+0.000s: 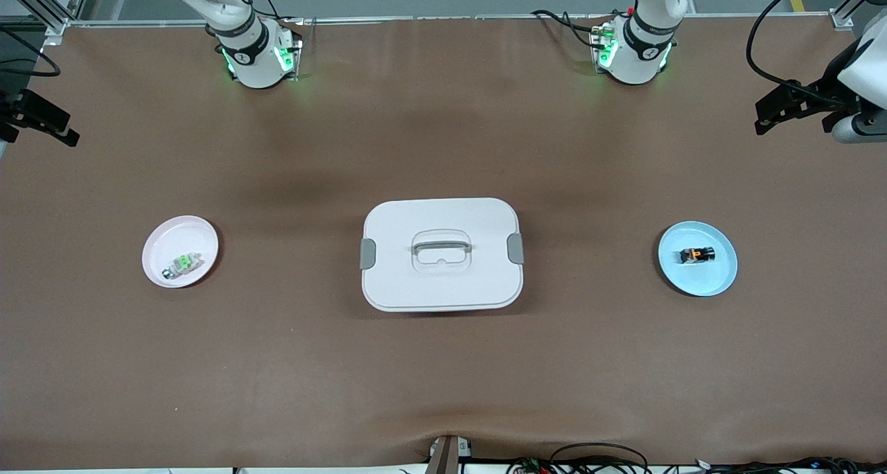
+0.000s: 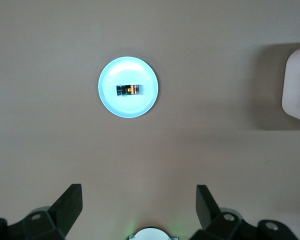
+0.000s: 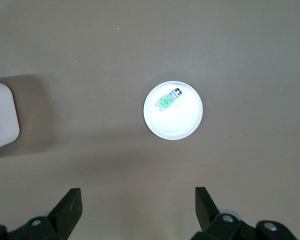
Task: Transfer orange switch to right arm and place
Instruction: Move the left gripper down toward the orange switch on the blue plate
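While orange switch point(image 1: 697, 254) lies untouched in blue plate point(image 1: 721, 280), toward left arm's end, pickup not yet begun. Left gripper point(image 2: 139, 205) and right gripper point(image 3: 139, 205): fingers spread, empty, high over table. Next: left descends, pinches switch.

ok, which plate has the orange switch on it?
The light blue plate toward the left arm's end holds the orange switch; the pink plate holds a green-topped part.
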